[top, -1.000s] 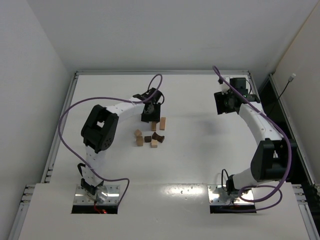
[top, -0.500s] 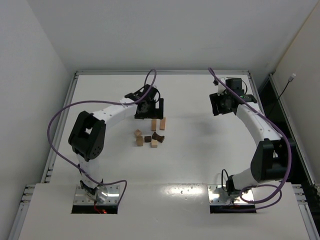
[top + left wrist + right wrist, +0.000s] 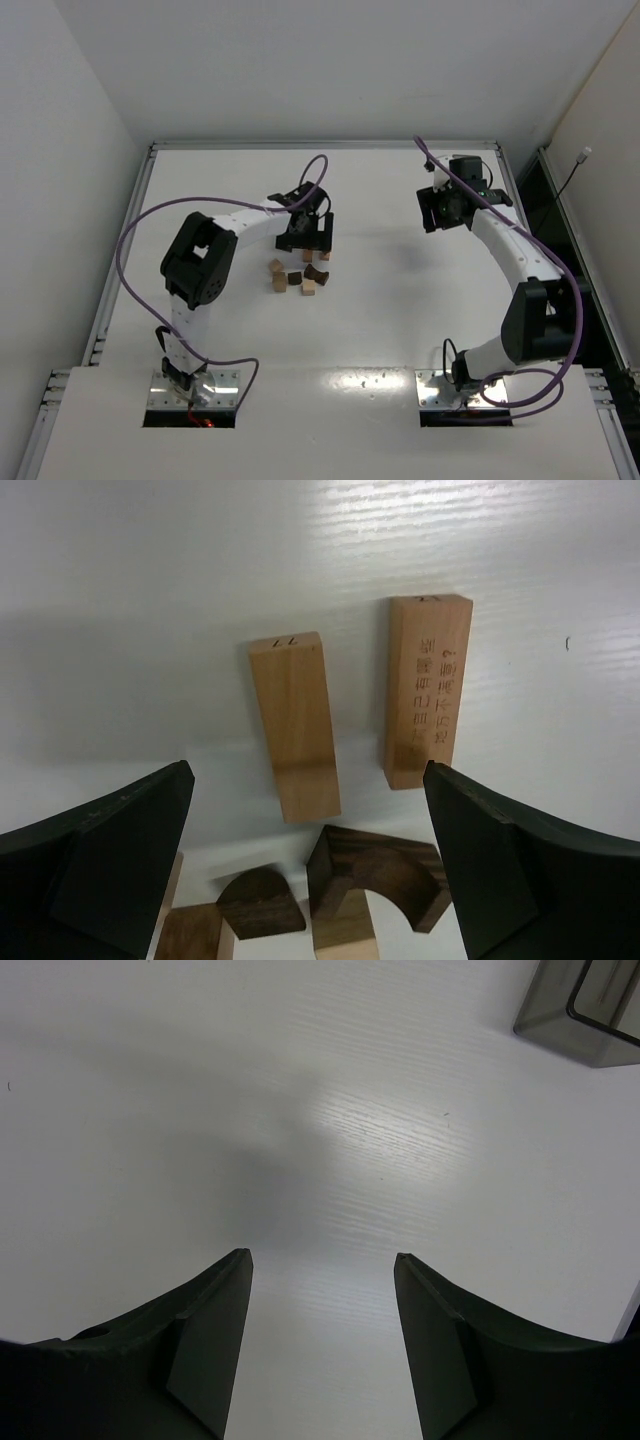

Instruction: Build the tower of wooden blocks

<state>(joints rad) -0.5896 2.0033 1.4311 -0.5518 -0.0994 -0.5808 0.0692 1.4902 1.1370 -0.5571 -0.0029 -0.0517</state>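
One tan block [image 3: 295, 725] stamped 77, longer tan block [image 3: 428, 705] beside it engraved with characters, both arms' jaws open, empty

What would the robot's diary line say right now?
left gripper: open over blocks | right gripper: open, empty | blocks: scattered, unstacked

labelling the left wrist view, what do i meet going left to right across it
dark finger → plain tan block → engraved tan block → second dark finger; dark brown pieces below overlap, left out
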